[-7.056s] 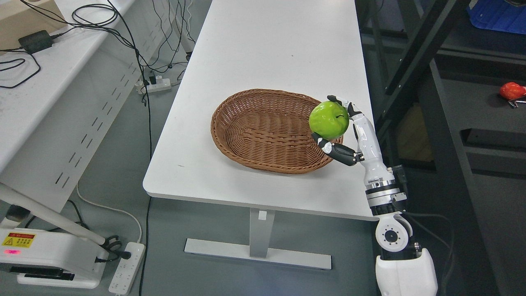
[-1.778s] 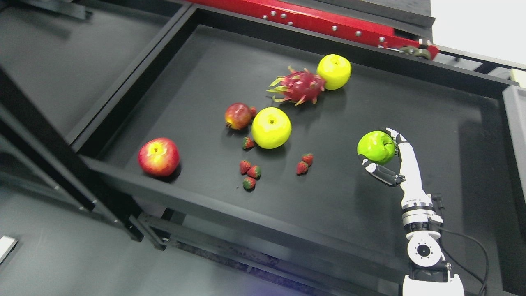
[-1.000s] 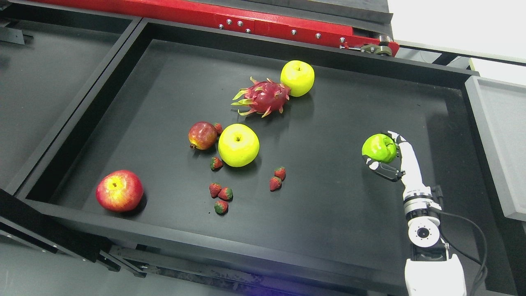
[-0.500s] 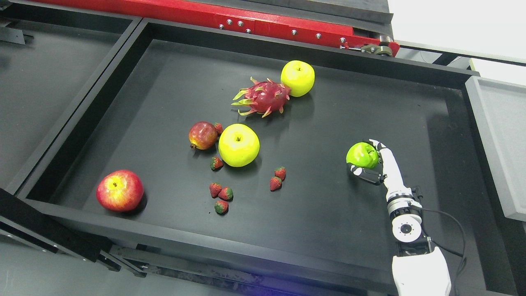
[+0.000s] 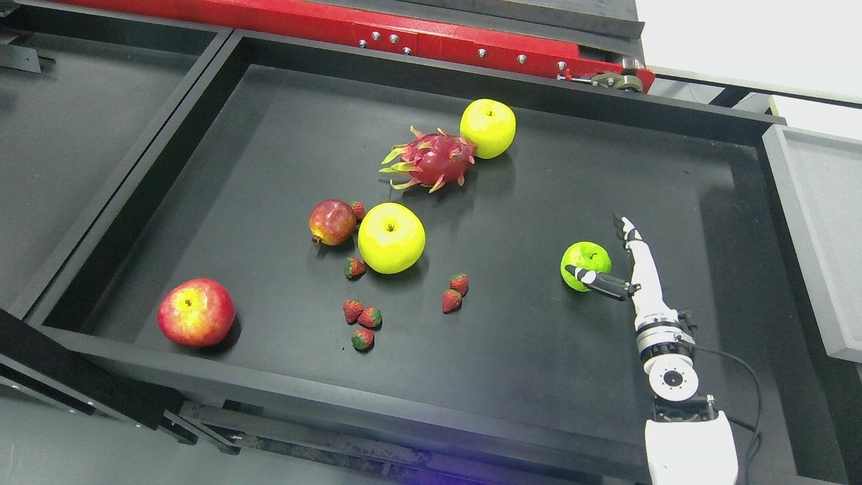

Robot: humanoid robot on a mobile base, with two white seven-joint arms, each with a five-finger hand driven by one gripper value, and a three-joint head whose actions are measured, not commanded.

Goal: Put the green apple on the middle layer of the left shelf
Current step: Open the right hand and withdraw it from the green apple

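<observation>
1. Head view showed the robot's right hand (image 5: pixel 623 259) reaching in from the lower right over a black shelf tray (image 5: pixel 539 377) with raised black walls.
2. Its fingers (image 5: pixel 630 232) were spread straight and pointed away from the camera, while the dark thumb (image 5: pixel 596 279) stuck out to the left; the hand gripped nothing.
3. A round, glossy green apple (image 5: pixel 584 263) sat on the tray floor just left of the hand, stem side up.
4. The thumb lay across the apple's lower right edge; whether it touched the fruit could not be told.
5. The straight fingers stood clear of the apple, to its upper right.
6. Well to the left lay a large yellow apple (image 5: pixel 391 237) with a small dark-red pomegranate (image 5: pixel 332 221) beside it.
7. A pink dragon fruit (image 5: pixel 429 159) lay farther back, touching a second yellow apple (image 5: pixel 487 128).
8. A red apple (image 5: pixel 196 312) rested near the tray's front left corner.
9. Several small red strawberries (image 5: pixel 452 300) were scattered between the large yellow apple and the front wall.
</observation>
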